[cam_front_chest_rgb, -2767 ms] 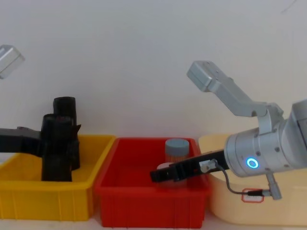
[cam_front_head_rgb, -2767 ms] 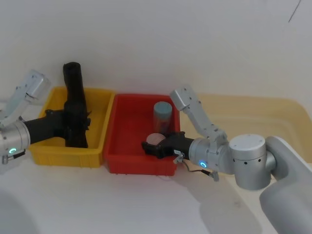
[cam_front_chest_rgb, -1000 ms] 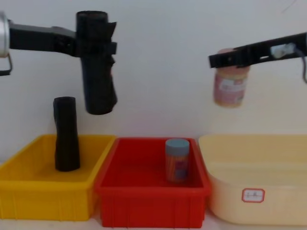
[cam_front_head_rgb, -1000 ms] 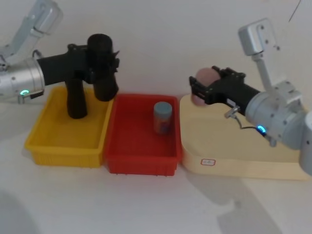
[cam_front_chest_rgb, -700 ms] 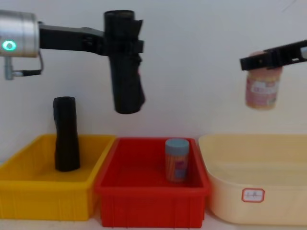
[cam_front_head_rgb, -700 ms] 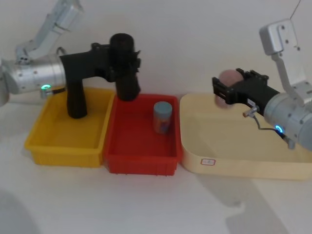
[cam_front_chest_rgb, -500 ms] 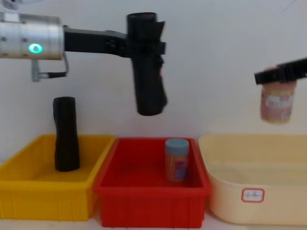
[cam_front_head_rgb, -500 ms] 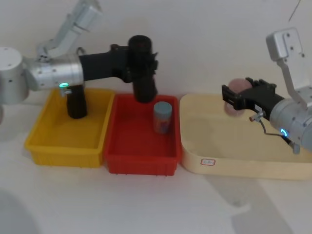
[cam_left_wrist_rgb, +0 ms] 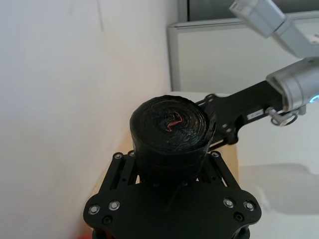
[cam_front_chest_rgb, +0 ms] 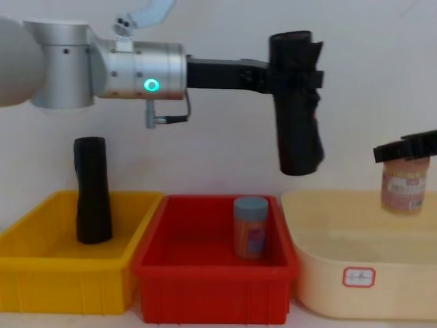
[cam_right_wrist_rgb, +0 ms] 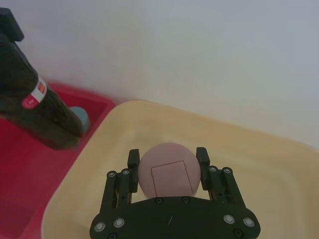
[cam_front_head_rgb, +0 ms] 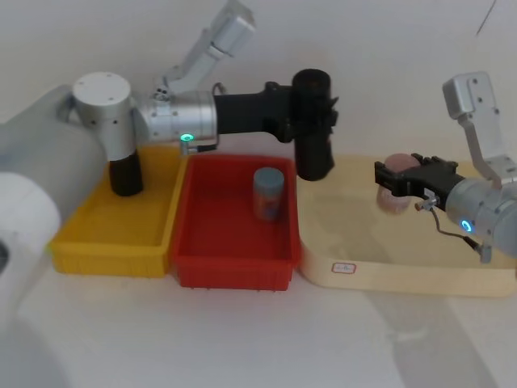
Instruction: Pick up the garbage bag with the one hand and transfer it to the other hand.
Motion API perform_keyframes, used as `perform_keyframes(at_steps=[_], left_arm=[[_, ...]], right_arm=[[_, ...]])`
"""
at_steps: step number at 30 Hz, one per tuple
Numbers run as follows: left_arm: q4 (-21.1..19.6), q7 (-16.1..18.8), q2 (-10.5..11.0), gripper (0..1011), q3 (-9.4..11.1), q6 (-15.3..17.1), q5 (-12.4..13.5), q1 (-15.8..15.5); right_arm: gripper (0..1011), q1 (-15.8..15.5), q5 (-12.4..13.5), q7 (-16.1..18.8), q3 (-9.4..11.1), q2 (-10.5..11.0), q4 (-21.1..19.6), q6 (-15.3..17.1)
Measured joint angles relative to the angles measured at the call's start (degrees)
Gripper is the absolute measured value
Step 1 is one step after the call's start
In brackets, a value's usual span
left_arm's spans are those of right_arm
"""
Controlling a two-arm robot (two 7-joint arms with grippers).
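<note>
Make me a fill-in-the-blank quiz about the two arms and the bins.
The left gripper, on the arm with the ___ ring light, is shut on the black matte garbage bag roll.
The right gripper, on the arm with the ___ ring light, is shut on a pink-lidded jar over the beige plastic tub.
The blue-lidded jar stands in the middle plastic bin, which is ___.
The smoother black roll stands in the leftmost plastic bin, which is ___.
Missing words: green, blue, red, yellow.

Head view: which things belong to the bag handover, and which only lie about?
Job: garbage bag, left gripper holding it, right gripper.
Aside: black roll in yellow bin, blue-lidded jar in red bin, pink jar in right gripper, beige tub.
</note>
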Motion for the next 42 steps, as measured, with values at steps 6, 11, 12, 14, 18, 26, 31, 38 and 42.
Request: perform_keyframes(at_steps=[6,11,12,14,18,26,31,38,42], left_arm=[[9.34,-2.74,-4.53,446,3.32,-3.76,-2.62,-4.01],[13.78,-4.05,-6.67,446,4.88,-5.51,-3.88,-5.90],[14.33,-4.21,-6.96,446,5.08,-5.73,-4.04,-6.15],[15.86,-4.64,-7.69,446,5.62,-6.34,-4.52,-6.82],[18.01,-5.31,-8.71,446,6.40,-7.20,-5.13,-7.73],[20.67,-6.06,-10.00,446,7.33,-8.27,-5.91,-8.90],[21.80,-6.38,-10.56,446,7.75,-8.67,-6.20,-9.38],[22.64,-6.62,-10.98,446,8.05,-9.03,-6.44,-9.74],[23.02,-6.72,-11.15,446,8.19,-9.17,-6.55,-9.91]], right_arm=[[776,0.67,0.24,0.50,0.22,-0.54,2.25,-0.62],[886,0.99,0.36,0.78,0.37,-0.78,3.35,-0.93],[914,1.03,0.38,0.81,0.38,-0.83,3.50,-0.98],[979,1.15,0.40,0.88,0.42,-0.89,3.88,-1.06],[1001,1.31,0.45,0.98,0.46,-1.02,4.38,-1.22],[1001,1.44,0.49,1.17,0.53,-1.15,4.90,-1.35],[1001,0.82,0.37,1.82,0.13,-0.70,3.82,-1.49],[1001,-0.85,-0.37,3.49,-1.29,0.75,0.39,-1.59],[1001,-2.33,-0.74,5.16,-2.39,1.98,-2.51,-1.81]])
